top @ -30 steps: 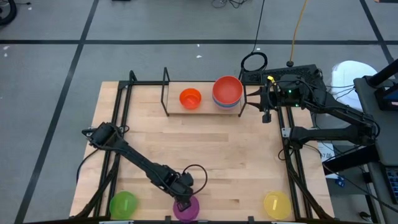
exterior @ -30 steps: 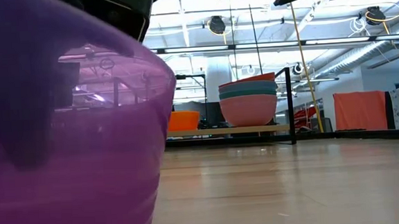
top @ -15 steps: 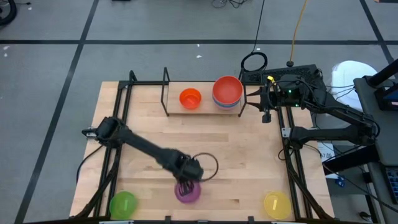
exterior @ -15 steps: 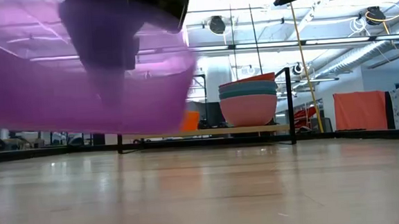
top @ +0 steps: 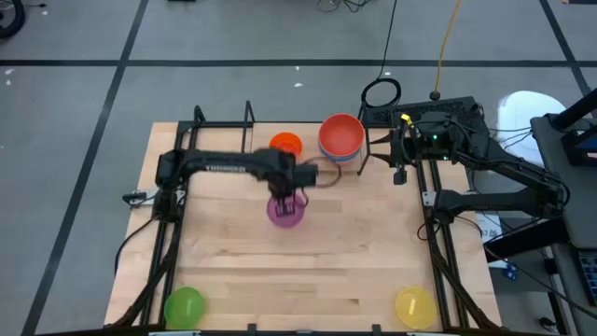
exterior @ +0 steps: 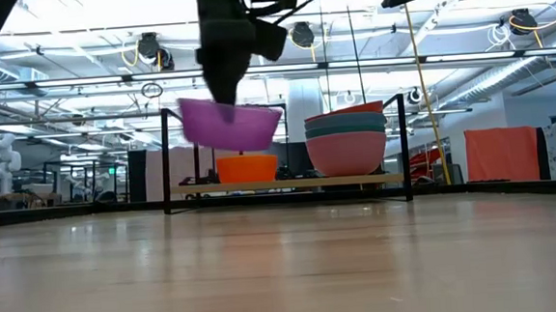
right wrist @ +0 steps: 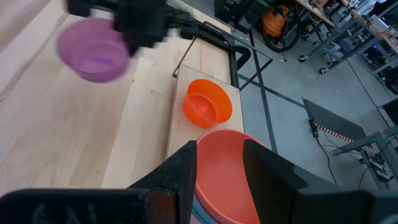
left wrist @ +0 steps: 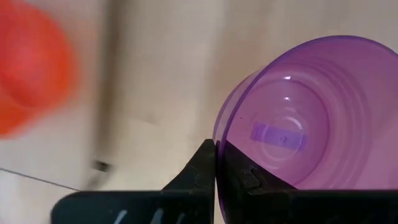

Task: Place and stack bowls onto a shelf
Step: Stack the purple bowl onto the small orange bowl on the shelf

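Down at the near edge of the table (top: 373,252), the green bowl (top: 185,304) is sitting at the left corner and the yellow bowl (top: 414,305) at the right corner, well apart from each other and both untouched.

Up the board, the left gripper (top: 286,198) is pinching the rim of the purple bowl (top: 286,212), one finger inside the wall and one outside, as the left wrist view shows with the fingers (left wrist: 202,171) clamped on the edge. The low view has the bowl hanging clear of the wood, tilted a little, higher than the shelf board and in front of it. From above it is hovering just short of the shelf (top: 248,140), near the orange bowl (top: 285,143).

On the shelf, that orange bowl is sitting alone on the left part of the board. Just beside it, at the shelf's right end, a stack of bowls (exterior: 346,137) is standing: pink at the bottom, teal bands above it, red on top.

To the right of that stack, the right gripper (top: 399,161) is waiting off the table's far right corner, its fingers (right wrist: 180,177) held apart with nothing between them, pointing over the red bowl.
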